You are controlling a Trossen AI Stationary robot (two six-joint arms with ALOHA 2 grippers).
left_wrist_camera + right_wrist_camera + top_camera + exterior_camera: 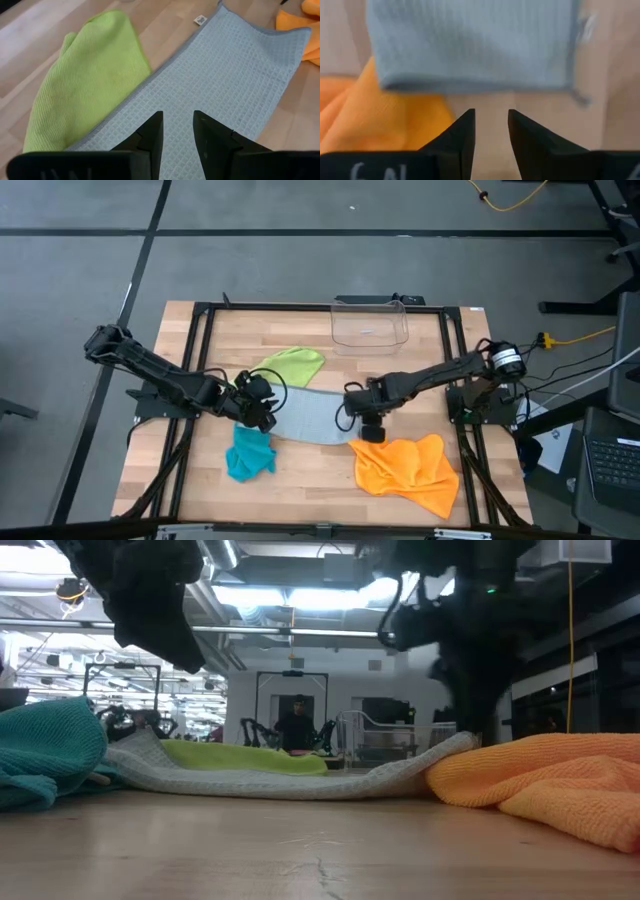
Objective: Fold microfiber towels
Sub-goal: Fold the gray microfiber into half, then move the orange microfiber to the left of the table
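White "6A" on right end effector

We see four towels spread on the table, one at the middle, another just behind it, one near left, one near right, the bin at the far edge

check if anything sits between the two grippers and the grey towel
Nothing visible does. The left gripper hovers directly over the grey towel, only bare weave past its fingers. The right gripper hangs just off the towel's edge, with bare table between. The orange towel lies beside that path, not across it.
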